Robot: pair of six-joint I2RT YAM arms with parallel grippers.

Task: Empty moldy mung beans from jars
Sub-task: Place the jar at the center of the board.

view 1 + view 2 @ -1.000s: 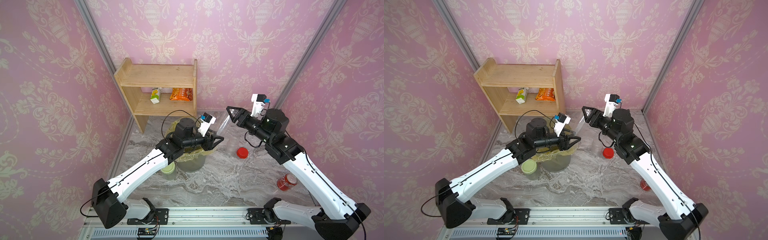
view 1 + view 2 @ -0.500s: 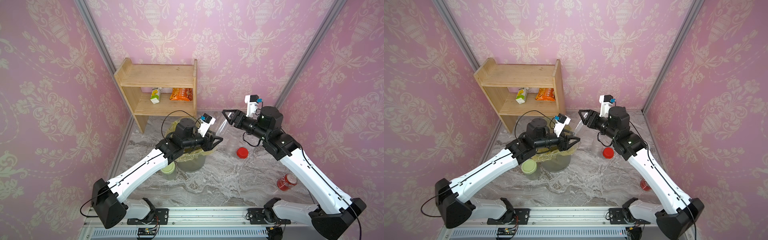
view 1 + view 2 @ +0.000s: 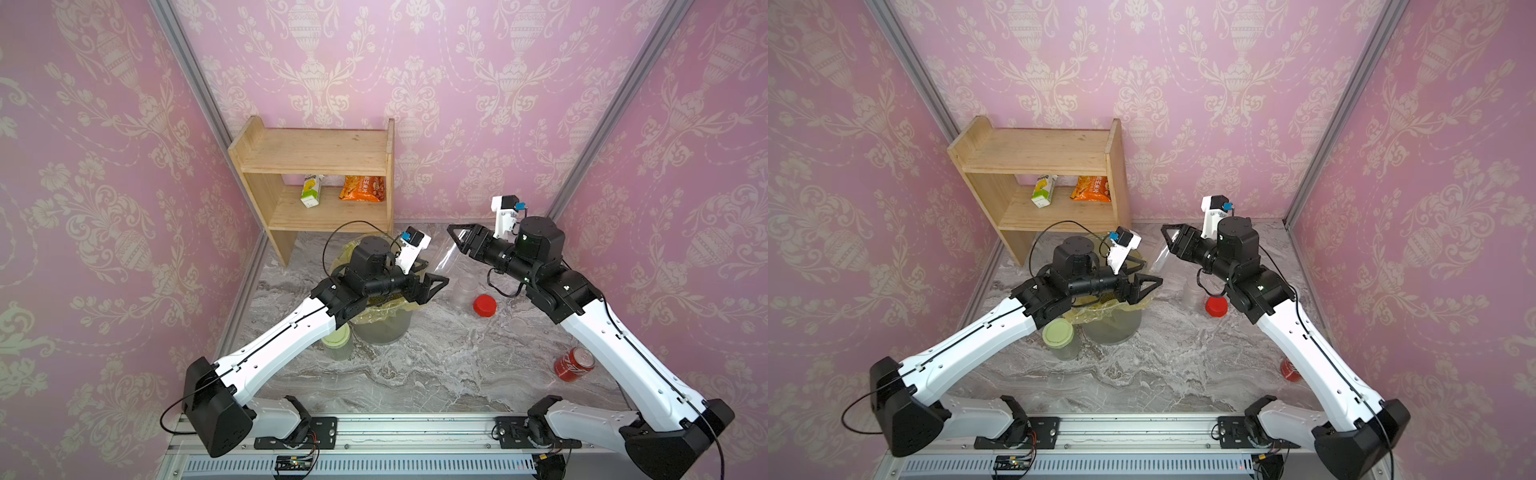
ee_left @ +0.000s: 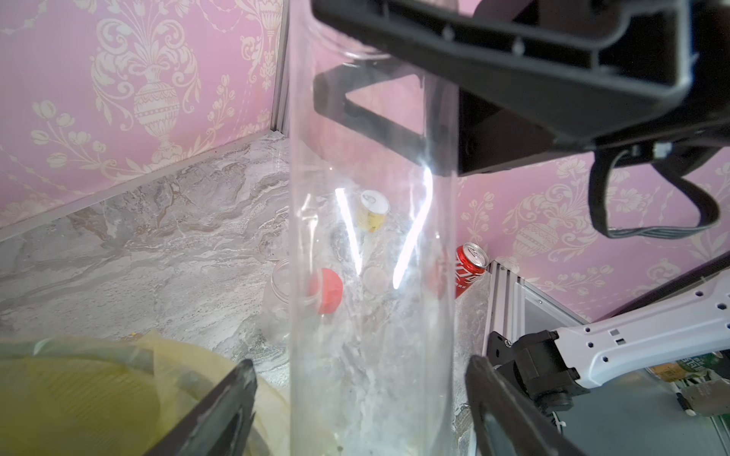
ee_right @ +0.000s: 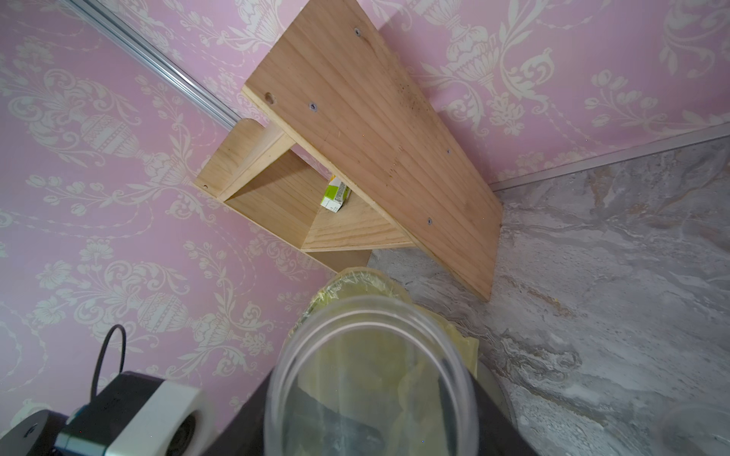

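Pink damask wallpaper (image 3: pixel 457 83) walls in a grey marble-look bench (image 3: pixel 436 365) on three sides. A wooden shelf (image 3: pixel 316 162) fills the back left corner. A lined bin (image 3: pixel 386 328) in front of it holds mung beans (image 3: pixel 1108 296). The right gripper (image 3: pixel 453 232) is clenched on the slim jar (image 3: pixel 446 259), which is tilted with its mouth towards the bin. The left gripper (image 3: pixel 436 274) is released, its fingers either side of that jar and clear of it. A green-lidded jar (image 3: pixel 1059 332) stands just beside the bin, and a cola can (image 3: pixel 575 363) stands near the right edge.
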